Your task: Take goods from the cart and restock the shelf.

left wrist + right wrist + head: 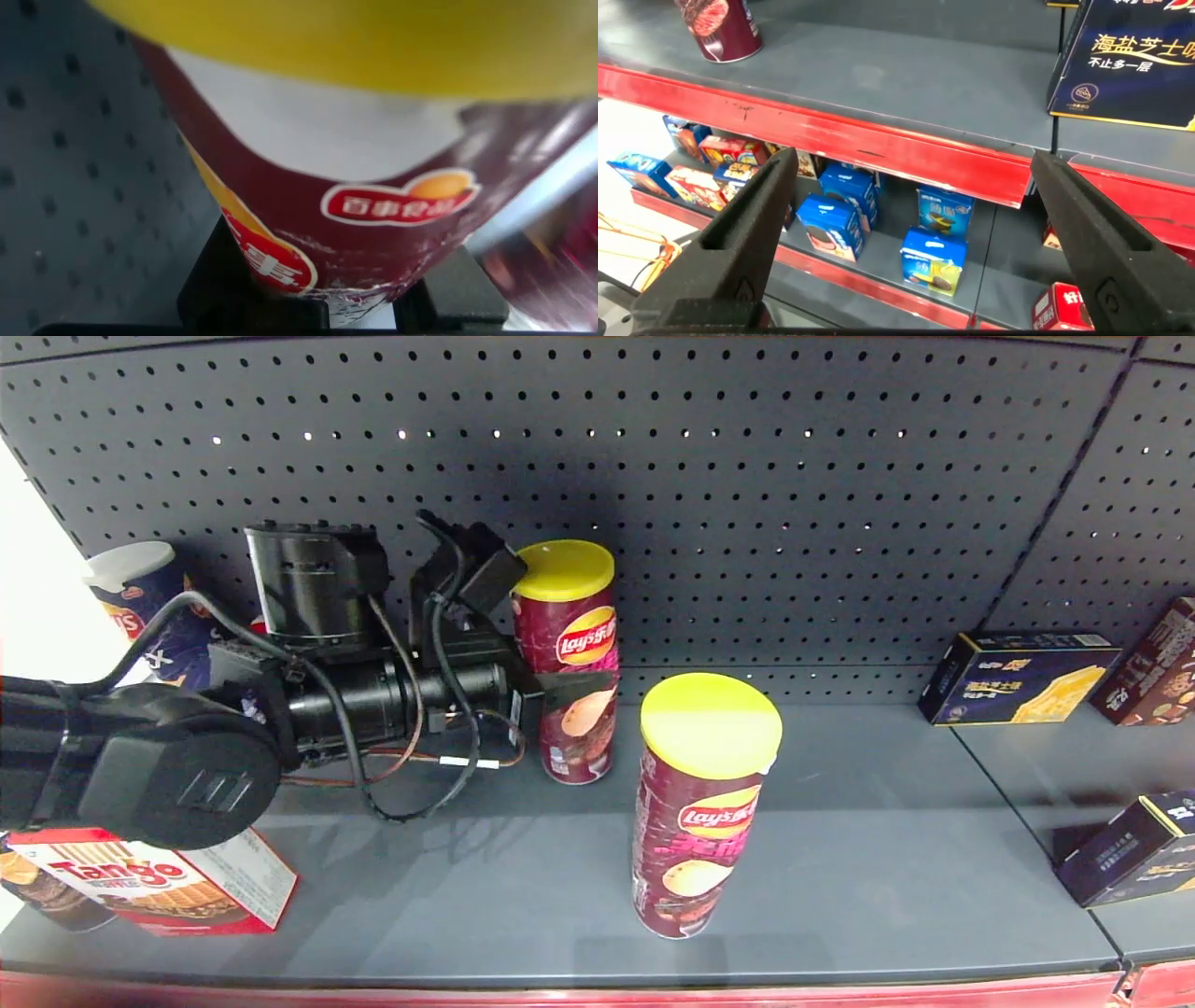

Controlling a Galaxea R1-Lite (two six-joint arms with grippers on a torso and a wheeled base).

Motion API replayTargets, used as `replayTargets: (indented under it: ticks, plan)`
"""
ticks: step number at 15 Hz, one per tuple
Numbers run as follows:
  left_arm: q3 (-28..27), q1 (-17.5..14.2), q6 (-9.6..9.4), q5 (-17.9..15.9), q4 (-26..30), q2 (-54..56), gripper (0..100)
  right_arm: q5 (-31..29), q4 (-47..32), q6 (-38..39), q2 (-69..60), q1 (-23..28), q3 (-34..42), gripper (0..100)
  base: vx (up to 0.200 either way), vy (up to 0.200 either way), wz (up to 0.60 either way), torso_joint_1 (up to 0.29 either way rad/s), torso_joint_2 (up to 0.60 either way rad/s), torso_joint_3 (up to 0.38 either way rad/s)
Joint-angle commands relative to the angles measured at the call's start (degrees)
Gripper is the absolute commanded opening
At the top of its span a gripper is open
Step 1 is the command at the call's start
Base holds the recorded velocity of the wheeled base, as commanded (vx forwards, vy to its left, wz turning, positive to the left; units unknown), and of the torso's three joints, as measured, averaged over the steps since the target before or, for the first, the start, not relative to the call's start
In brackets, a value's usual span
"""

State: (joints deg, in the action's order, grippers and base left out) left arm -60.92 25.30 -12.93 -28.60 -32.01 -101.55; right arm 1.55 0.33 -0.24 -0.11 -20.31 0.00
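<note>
Left claw [577,695] clasps the rear can [567,616], upright at the shelf's [887,821] 12 o'clock. A front can [702,803] stands at 5 o'clock of it. Right claw [915,163] gapes wide, empty. Some more moving, then release, seems left here; more restocking is likely.

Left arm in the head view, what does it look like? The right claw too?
The left arm is black, with a round capped joint, looping black cables, thin orange wires and a white tag. The right claw has broad black wedge-shaped fingers.
</note>
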Motion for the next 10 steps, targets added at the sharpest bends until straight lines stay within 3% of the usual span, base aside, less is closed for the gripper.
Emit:
replayTargets:
  ticks: [1, 4, 10]
  plan:
    - [-5.7, 0.02, -0.16, -0.23, 1.34, -4.8, 0, 0.03, 0.02, -0.02, 0.11, -0.08, 0.0, 100, 0.0, 0.0, 0.0, 0.0, 0.0, 0.0]
    - [-11.86, 0.37, -0.16, -1.55, 3.8, -7.61, 0, 0.03, 0.11, -0.02, 0.11, -0.08, 0.0, 100, 0.0, 0.0, 0.0, 0.0, 0.0, 0.0]
    - [-15.02, 0.63, -1.39, -4.27, 5.29, -9.9, 0, 0.03, 0.02, -0.02, 0.11, -0.08, 0.0, 100, 0.0, 0.0, 0.0, 0.0, 0.0, 0.0]
